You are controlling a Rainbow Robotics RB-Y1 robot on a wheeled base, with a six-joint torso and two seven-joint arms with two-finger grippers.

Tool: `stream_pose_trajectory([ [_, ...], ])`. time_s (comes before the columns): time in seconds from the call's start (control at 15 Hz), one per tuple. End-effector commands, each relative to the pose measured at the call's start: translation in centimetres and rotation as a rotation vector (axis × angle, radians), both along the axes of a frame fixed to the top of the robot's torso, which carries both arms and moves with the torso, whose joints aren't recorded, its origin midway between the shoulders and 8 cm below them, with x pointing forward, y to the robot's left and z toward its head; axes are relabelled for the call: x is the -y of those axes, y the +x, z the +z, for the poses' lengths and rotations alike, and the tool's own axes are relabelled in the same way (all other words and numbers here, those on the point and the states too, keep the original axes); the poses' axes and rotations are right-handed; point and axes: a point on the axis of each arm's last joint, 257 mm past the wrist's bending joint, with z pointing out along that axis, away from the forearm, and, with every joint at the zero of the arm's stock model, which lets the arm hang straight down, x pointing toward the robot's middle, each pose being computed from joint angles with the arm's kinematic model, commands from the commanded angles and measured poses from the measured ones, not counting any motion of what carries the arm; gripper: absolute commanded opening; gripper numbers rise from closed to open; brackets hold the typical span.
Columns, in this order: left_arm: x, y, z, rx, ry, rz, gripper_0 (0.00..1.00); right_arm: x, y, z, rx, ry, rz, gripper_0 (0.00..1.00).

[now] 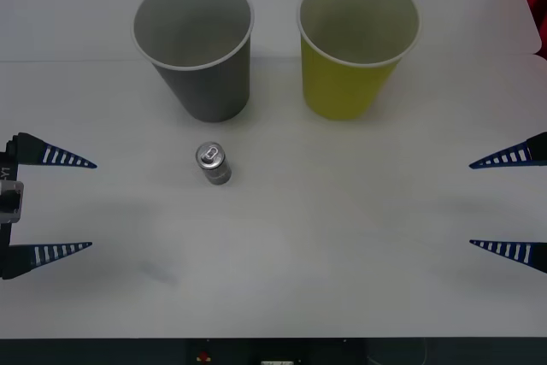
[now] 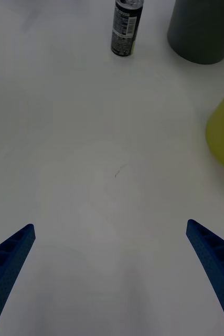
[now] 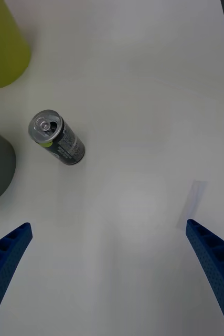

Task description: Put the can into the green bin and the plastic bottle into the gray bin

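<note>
- The white table (image 1: 342,254) runs wide and bare from its near edge up to the cups.
- The gray bin (image 1: 201,49) stands at 11 o'clock and the green bin (image 1: 350,49) at 1 o'clock, side by side and apart.
- The can (image 1: 213,163) stands upright near centre, just in front of the gray bin.
- The left gripper (image 1: 77,204) waits at 9 o'clock, fingers spread and empty; the can is toward its 2 o'clock, apart.
- The right gripper (image 1: 483,204) waits at 3 o'clock, likewise spread and empty, well apart from the can.

white table (image 1: 342,237) | on it: gray bin (image 1: 205,74), green bin (image 1: 346,70), can (image 1: 213,164) upright
</note>
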Motion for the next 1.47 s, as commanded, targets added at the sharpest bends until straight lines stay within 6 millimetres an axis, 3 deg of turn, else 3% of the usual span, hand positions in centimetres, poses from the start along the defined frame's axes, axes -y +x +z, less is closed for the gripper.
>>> stream_pose_trajectory([
  [0.07, 0.0, 0.0, 0.0, 0.000, 0.000, 0.000, 1.00, 0.0, 0.0, 0.0, 0.000, 0.000, 0.000, 1.00],
  [0.13, -0.1, -0.8, -1.4, -0.038, -0.014, 0.012, 1.00, 0.0, 0.0, 0.0, 0.000, 0.000, 0.000, 1.00],
  [0.8, -1.3, -0.8, -2.1, -0.099, -0.102, 0.085, 1.00, 0.0, 0.0, 0.0, 0.000, 0.000, 0.000, 1.00],
  [1.47, 0.5, 0.4, -5.5, -0.237, -0.394, 0.175, 1.00, 0.0, 0.0, 0.0, 0.000, 0.000, 0.000, 1.00],
])
